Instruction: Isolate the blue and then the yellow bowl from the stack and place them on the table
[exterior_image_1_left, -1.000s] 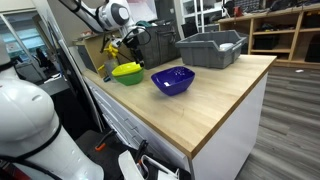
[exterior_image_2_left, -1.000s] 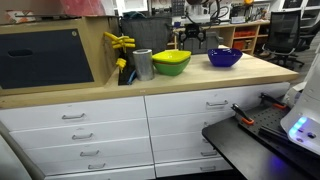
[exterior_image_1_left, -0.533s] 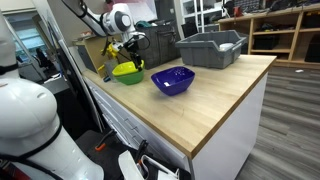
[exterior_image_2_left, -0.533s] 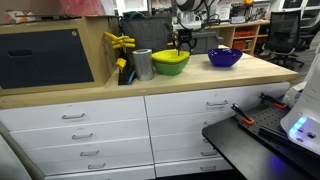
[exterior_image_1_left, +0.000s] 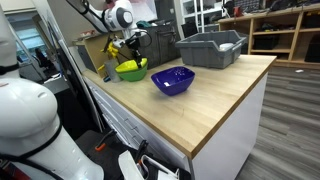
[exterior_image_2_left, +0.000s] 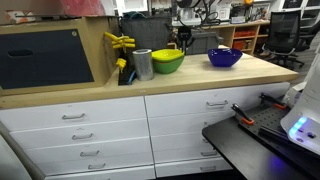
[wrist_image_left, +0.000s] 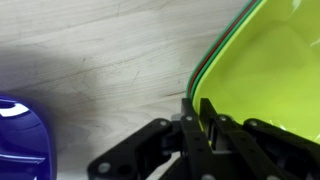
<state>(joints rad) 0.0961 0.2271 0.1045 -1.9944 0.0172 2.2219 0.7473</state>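
yellow bowl (exterior_image_1_left: 129, 70) next up; blue already done. Largest first:

- wooden counter (exterior_image_1_left: 230, 100): carries everything.
- grey bin (exterior_image_1_left: 210, 47): at 1 o'clock of the blue bowl, well clear of the work.
- blue bowl (exterior_image_1_left: 173, 79): alone on the counter at 4 o'clock of the yellow bowl, apart from it. At 8 o'clock in the wrist view.
- yellow bowl: far end of the counter, just beside a metal cup (exterior_image_2_left: 143, 64). Fills 2 o'clock of the wrist view.
- green lip (wrist_image_left: 214, 55): hugging the outside of the yellow rim. Another bowl nested underneath.
- gripper (wrist_image_left: 203, 120): straddling the yellow rim at 6 o'clock of the wrist view, one finger inside, one outside. Looks pinched onto the wall.

Handling, by judgement: thin glossy plastic, so light, stiff enough, slippery. Rim pinch is the only sensible hold. Nested bowls tend to stick, so expect the lower one to ride up. Lift straight and slowly, then set down on bare wood well apart from the blue one.
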